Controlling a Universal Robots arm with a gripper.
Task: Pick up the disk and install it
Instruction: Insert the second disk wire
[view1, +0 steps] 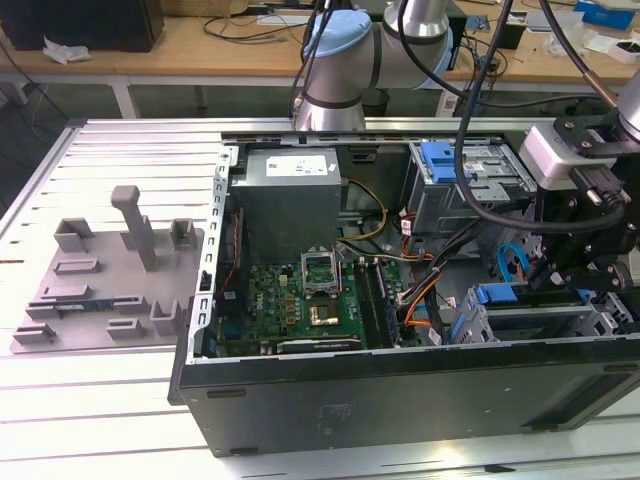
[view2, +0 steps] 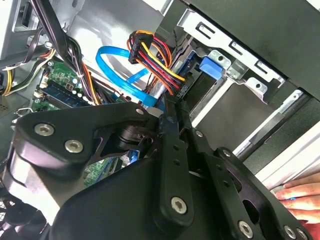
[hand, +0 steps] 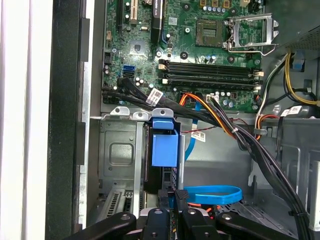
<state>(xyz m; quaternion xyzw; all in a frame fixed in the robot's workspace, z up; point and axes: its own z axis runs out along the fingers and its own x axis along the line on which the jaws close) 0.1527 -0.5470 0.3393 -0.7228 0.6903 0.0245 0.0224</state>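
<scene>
The disk stands edge-on in the drive cage (hand: 117, 155) at the corner of the open computer case (view1: 400, 400). Its blue bracket tab (hand: 164, 142) sticks out of the slot, and it shows again as the blue tab (view2: 209, 66) in the second wrist view and the blue piece (view1: 496, 295) in the exterior view. My gripper (hand: 173, 196) is closed on the disk's end, in line with the slot. In the second wrist view its black fingers (view2: 172, 120) lie close together. The disk's label is hidden.
Bundles of black, orange and light-blue cables (hand: 215, 192) cross the case right beside the cage. The motherboard (view1: 300, 310) and power supply (view1: 290, 190) lie further in. A grey fixture (view1: 110, 290) sits on the table at the exterior view's left. A hand (view2: 300, 196) rests outside the case.
</scene>
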